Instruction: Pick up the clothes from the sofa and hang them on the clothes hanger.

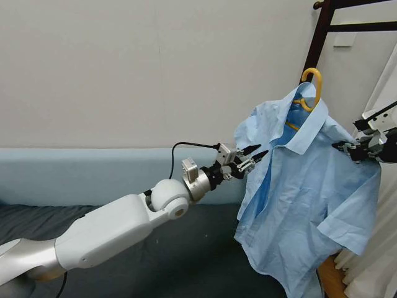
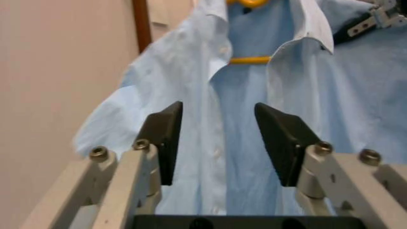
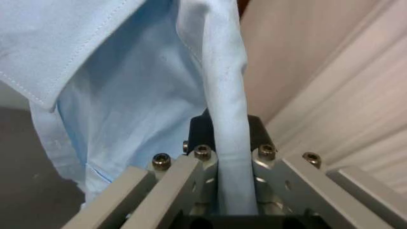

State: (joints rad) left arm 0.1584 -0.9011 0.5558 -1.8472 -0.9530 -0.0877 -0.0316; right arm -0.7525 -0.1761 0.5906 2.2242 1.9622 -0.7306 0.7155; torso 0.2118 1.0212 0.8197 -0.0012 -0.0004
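Two claws: right claw (image 1: 339,147) pinches the shirt (image 1: 310,198), left claw (image 1: 261,150) gapes beside it.

The right pincer (image 3: 229,143) is clamped on a narrow fold of the light blue shirt (image 3: 133,105), the cloth running up between its black pads (image 3: 198,128); the shirt's stitched collar (image 3: 57,47) hangs just beside

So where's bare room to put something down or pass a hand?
Bare: the dark sofa seat below the left arm, up to the backrest. A hand could likely pass above that arm, before the wall. Crowded: the shirt, with the open left gripper beside it and the right gripper pinching it.
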